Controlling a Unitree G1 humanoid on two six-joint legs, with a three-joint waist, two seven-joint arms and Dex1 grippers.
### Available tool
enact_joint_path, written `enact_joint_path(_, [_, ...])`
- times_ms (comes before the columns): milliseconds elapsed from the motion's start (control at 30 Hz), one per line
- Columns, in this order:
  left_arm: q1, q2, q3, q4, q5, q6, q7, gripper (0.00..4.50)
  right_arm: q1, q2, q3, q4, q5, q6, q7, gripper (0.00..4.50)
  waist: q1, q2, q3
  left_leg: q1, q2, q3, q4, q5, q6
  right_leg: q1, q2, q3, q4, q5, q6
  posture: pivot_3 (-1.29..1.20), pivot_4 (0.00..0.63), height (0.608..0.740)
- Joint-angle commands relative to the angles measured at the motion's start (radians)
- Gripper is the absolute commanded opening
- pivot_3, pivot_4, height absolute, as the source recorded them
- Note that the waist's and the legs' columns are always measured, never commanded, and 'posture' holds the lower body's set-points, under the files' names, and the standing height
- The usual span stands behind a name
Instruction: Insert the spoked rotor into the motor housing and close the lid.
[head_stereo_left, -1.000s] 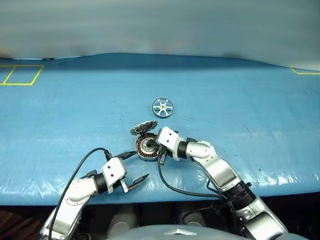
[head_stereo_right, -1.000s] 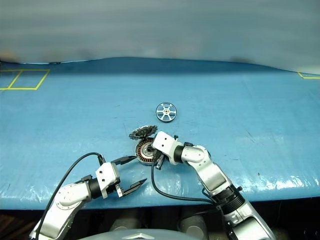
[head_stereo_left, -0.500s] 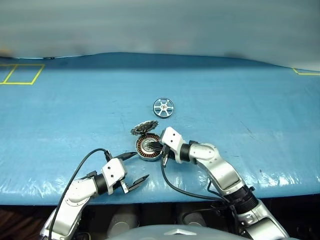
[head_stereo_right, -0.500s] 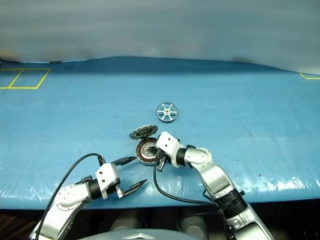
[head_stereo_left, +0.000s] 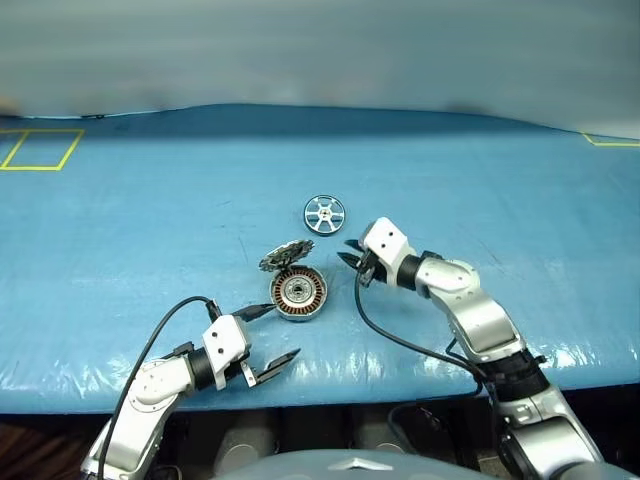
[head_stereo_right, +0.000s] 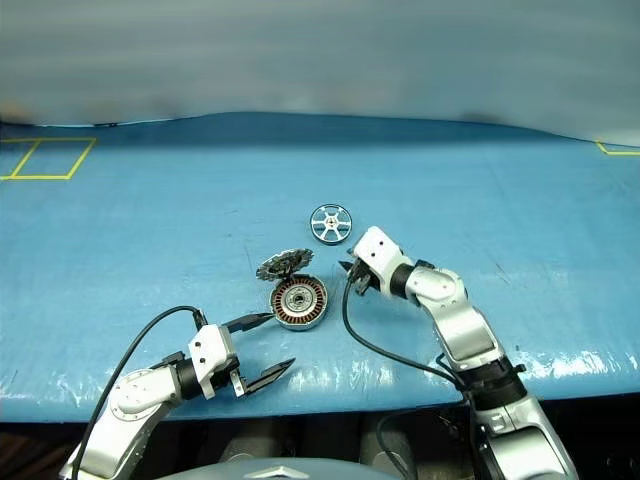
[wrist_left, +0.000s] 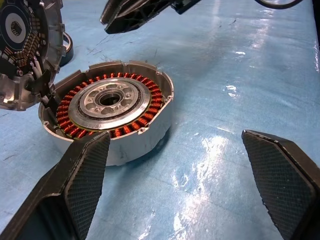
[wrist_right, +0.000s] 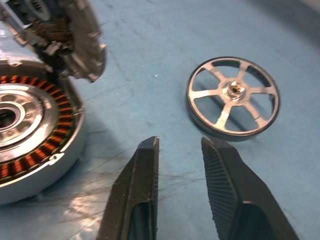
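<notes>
The spoked rotor (head_stereo_left: 325, 214) lies flat on the blue table, a shiny silver wheel with a dark rim. Nearer to me sits the motor housing (head_stereo_left: 298, 293), its copper windings ringing a silver centre. Its lid (head_stereo_left: 284, 254) stands tilted open at the housing's far-left rim. My right gripper (head_stereo_left: 350, 255) hovers to the right of the housing and just short of the rotor (wrist_right: 233, 96), its fingers a little apart and empty. My left gripper (head_stereo_left: 280, 332) stays wide open near the table's front edge, facing the housing (wrist_left: 107, 107) with nothing in it.
A blue sheet (head_stereo_left: 500, 200) covers the table. A yellow tape square (head_stereo_left: 40, 148) marks the far left and a yellow corner (head_stereo_left: 610, 143) the far right. The table's front edge (head_stereo_left: 400, 385) runs just behind the left gripper.
My right gripper has drawn away from the housing, moving right and toward the rotor, and its fingers have parted from shut. The left gripper has kept still.
</notes>
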Motion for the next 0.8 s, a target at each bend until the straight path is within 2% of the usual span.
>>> enact_joint_path(33, [0.012, 0.004, 0.02, -0.046, -0.014, -0.007, 0.002, 4.5, -0.126, 0.056, -0.004, 0.137, -0.017, -0.1, -0.015, 1.56, -0.007, 0.0, 0.0, 0.0, 0.0, 0.0, 0.0, 0.0, 0.0, 0.0, 0.0, 0.0, 0.0, 0.0, 0.0, 0.0, 0.15, 0.74])
enact_joint_path(267, [0.014, 0.001, 0.031, -0.05, -0.003, -0.011, 0.015, 4.5, -0.312, 0.149, -0.003, 0.508, -0.063, -0.256, -0.051, 1.56, -0.003, 0.0, 0.0, 0.0, -0.001, 0.001, 0.0, 0.0, -0.001, 0.0, 0.002, -0.002, 0.001, 0.0, 0.0, 0.0, 0.15, 0.74])
enact_joint_path(433, [0.013, 0.003, 0.032, -0.05, -0.001, -0.013, 0.019, 4.5, -0.394, 0.172, 0.006, 0.717, -0.111, -0.35, -0.079, 1.56, -0.007, 0.001, 0.001, 0.0, -0.001, 0.002, 0.0, 0.001, -0.001, 0.0, 0.002, -0.001, 0.001, 0.001, 0.001, 0.0, 0.15, 0.74])
enact_joint_path(800, [0.028, -0.003, 0.022, -0.055, 0.019, -0.014, 0.044, 4.5, -0.481, 0.2, -0.008, 0.99, -0.143, -0.464, -0.078, 1.56, -0.021, 0.001, 0.001, 0.002, 0.0, 0.003, -0.001, 0.001, -0.002, 0.003, 0.006, 0.001, 0.004, 0.001, 0.001, 0.0, 0.15, 0.74])
